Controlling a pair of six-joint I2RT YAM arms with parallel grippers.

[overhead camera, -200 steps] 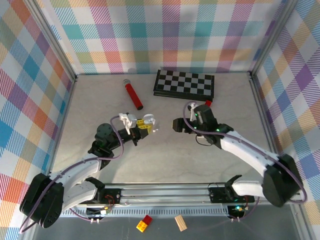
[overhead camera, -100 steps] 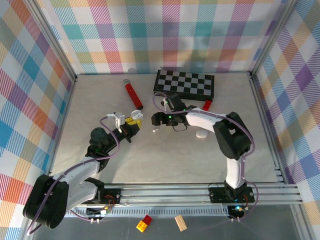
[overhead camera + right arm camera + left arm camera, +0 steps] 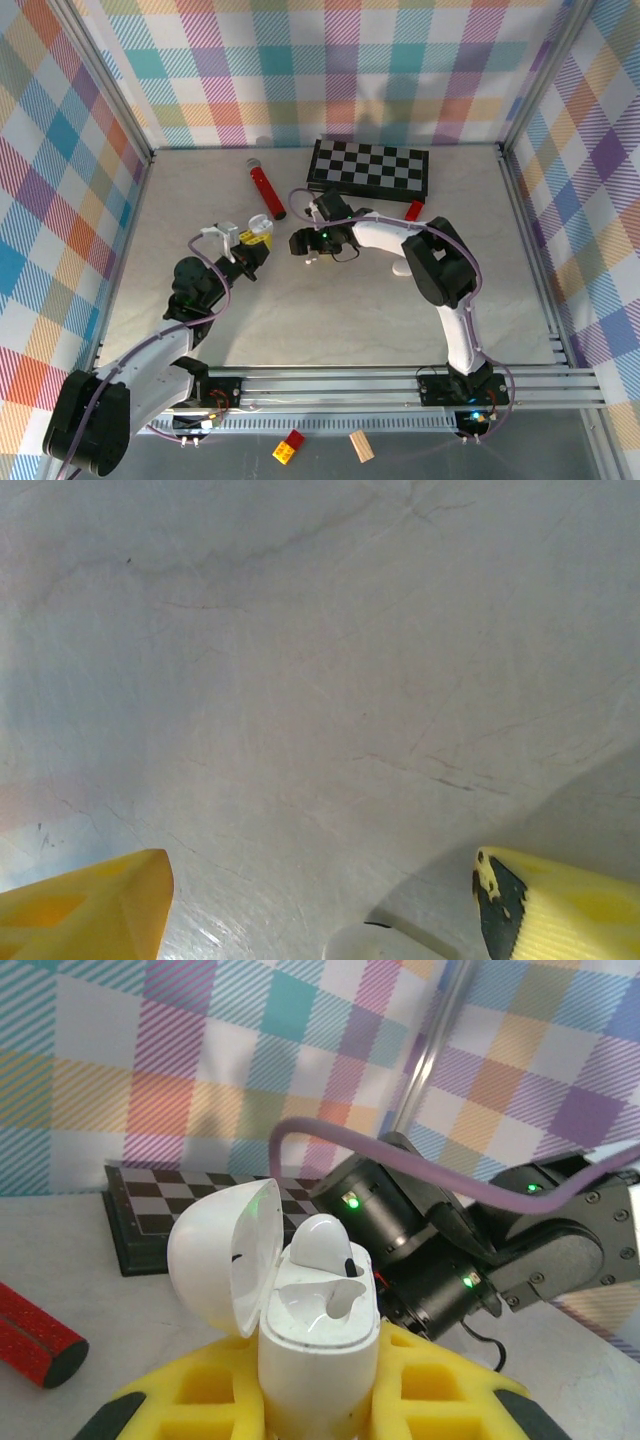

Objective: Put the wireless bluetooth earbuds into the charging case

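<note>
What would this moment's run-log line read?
left gripper: shut on charging case | case: lid open, one earbud seated, other slot empty | right gripper: open, close above table | step: second earbud not yet inserted

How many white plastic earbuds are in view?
2. One earbud sits in the open white oval charging case in the left gripper; another, partly cropped, apparently lies on the table below the right gripper. Others may be hidden.
</note>
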